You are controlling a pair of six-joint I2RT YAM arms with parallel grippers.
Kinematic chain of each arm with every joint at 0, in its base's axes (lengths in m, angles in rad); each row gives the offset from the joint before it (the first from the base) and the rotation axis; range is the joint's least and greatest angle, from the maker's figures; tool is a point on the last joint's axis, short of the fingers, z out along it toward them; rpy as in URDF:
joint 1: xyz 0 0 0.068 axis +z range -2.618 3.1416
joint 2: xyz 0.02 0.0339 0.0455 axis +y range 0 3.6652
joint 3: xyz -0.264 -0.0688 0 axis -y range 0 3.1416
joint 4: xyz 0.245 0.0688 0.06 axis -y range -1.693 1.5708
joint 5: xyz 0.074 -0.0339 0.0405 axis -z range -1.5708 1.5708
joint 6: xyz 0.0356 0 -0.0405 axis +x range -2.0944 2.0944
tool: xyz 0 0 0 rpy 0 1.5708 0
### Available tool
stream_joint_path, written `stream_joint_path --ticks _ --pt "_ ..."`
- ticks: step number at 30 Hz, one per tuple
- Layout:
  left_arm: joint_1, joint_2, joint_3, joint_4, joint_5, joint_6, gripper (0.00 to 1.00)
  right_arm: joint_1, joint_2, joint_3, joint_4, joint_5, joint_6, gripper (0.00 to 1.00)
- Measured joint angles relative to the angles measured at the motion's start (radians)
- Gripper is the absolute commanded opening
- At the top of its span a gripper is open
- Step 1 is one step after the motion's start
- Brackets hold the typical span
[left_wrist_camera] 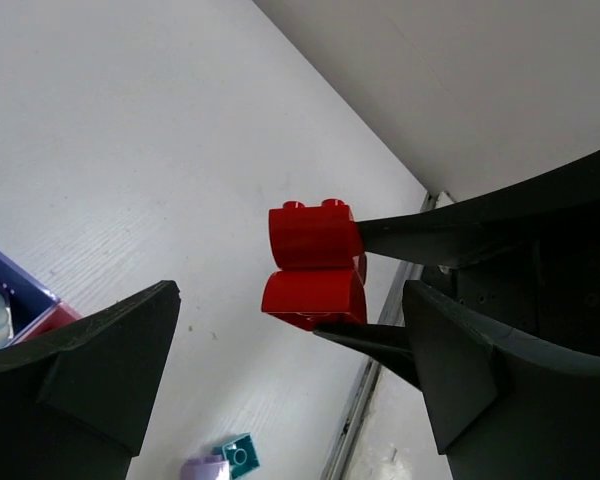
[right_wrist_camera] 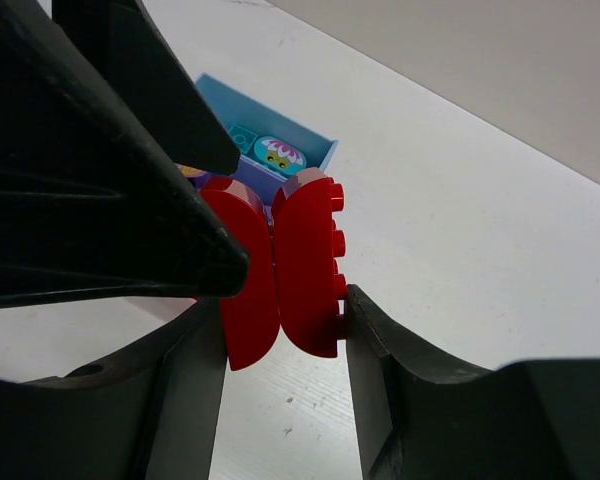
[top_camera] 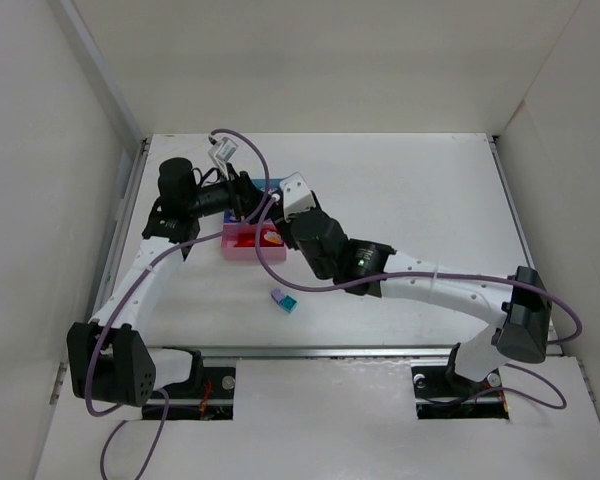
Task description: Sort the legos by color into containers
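Red brick pair (right_wrist_camera: 302, 250) | pinched in right hand (right_wrist_camera: 283, 310) | left hand (left_wrist_camera: 290, 290) spread wide

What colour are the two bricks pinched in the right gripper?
Both bricks are red, seen best in the right wrist view.

Plastic red bricks (right_wrist_camera: 305, 260) glossy, smooth; table (left_wrist_camera: 130, 150) matt white, faintly textured.

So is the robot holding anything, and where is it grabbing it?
Yes. The right gripper pinches two red bricks side by side, its jaws squeezing their outer faces at one end.
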Motion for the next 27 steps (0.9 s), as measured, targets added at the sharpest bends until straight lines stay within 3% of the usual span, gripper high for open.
stream_joint_path --ticks 2,3,7,12,17,19,20,22,24,27 --pt "0.000 0.000 0.002 0.018 0.008 -0.018 0.83 -0.002 0.000 0.000 0.004 0.001 -0.003 0.00" --pt "0.000 0.000 0.004 0.022 0.011 -0.022 0.71 -0.002 0.000 0.000 0.005 0.001 -0.004 0.00" --pt "0.000 0.000 0.006 0.016 0.020 -0.016 0.49 -0.002 0.000 0.000 0.005 0.000 -0.008 0.00" --pt "0.000 0.000 0.011 -0.026 0.025 0.015 0.40 -0.003 0.000 0.000 0.005 -0.002 -0.011 0.00" --pt "0.000 0.000 0.019 -0.028 0.032 0.017 0.24 -0.003 0.003 0.000 0.006 -0.006 -0.011 0.00" --pt "0.000 0.000 0.019 -0.028 0.034 0.013 0.26 -0.003 0.005 0.000 0.010 -0.013 -0.011 0.00" --pt "0.000 0.000 0.019 -0.028 0.033 0.010 0.49 -0.003 0.005 0.000 0.012 -0.016 -0.011 0.00" --pt "0.000 0.000 0.019 -0.024 0.028 0.007 0.61 -0.003 0.006 0.000 0.015 -0.030 -0.011 0.00" --pt "0.000 0.001 0.019 -0.023 0.024 0.003 0.63 -0.003 0.006 0.000 0.022 -0.048 -0.011 0.00" --pt "0.000 0.002 0.019 -0.021 0.023 0.000 0.43 -0.003 0.009 0.003 0.027 -0.061 -0.011 0.00"
